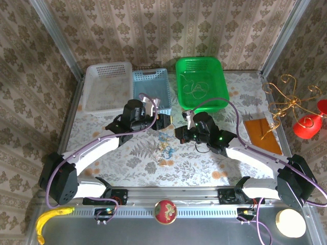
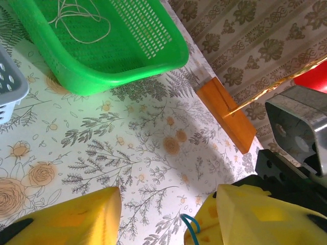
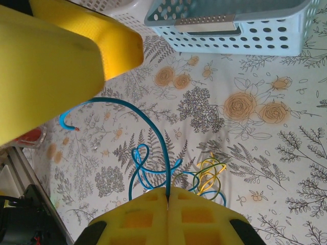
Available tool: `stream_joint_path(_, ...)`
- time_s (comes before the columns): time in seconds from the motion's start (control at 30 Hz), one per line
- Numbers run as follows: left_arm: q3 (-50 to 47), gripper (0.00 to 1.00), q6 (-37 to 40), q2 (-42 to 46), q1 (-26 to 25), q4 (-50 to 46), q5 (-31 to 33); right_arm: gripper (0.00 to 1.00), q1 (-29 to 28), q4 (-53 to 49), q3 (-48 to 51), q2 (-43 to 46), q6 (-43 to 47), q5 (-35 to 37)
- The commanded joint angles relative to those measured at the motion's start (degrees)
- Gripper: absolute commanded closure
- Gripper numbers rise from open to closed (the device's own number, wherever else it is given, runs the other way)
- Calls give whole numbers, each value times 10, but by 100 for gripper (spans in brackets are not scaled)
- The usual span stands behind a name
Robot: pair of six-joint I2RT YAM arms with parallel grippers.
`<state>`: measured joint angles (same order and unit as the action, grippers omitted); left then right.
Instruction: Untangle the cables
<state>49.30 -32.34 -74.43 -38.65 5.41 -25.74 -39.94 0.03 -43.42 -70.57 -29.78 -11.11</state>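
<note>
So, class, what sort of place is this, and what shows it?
Probably a robot test cell, not a home: two arms bolted to a rail, wallpapered panels in metal framing, and plastic baskets on a floral table.

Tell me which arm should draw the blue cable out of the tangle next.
Right. The right end effector is shut on the blue cable, which runs from its pads into the tangle, so it can probably just pull. The left end effector is open, clamping nothing.

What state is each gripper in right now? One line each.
Left gripper: open.
Right gripper: closed on the blue cable.
</note>
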Motion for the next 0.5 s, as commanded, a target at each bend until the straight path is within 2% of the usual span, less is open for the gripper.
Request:
stream_joint_path(0.0,13,46,12,22,-2,-7,-2,100,4,11,6,3,2,7)
stream_joint_path(0.47,0,49,15,11,-10,-12,-7,100,5,15,4,3,1,4)
